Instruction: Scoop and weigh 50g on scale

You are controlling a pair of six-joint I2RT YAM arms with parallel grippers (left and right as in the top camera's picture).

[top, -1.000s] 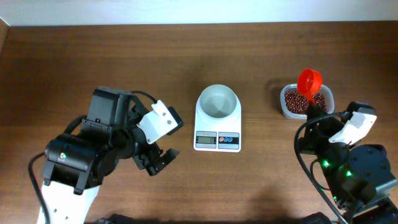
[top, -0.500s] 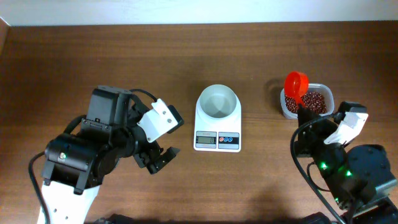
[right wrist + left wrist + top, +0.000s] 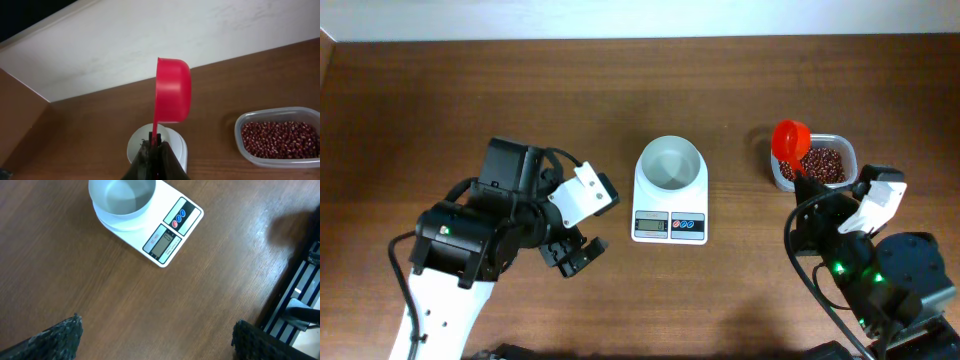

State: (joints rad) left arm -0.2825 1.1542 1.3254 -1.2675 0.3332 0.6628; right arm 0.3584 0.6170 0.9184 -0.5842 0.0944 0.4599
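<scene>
- Overhead view: the scale (image 3: 670,212) stands mid-table (image 3: 440,90), with its white bowl (image 3: 670,163) at the back. The beans (image 3: 825,165) lie in a clear tub (image 3: 849,152) to the right, well apart from the scale.
- Only this view shows the left gripper (image 3: 572,257) hanging left of the scale, clear of it.
- Left wrist view: its fingers (image 3: 60,337) are spread wide over bare wood, with the scale's display (image 3: 162,242) ahead.
- Right wrist view: the right gripper (image 3: 155,150) is clenched on the handle of the red scoop (image 3: 172,90). Overhead places the scoop above the tub's left rim.
</scene>
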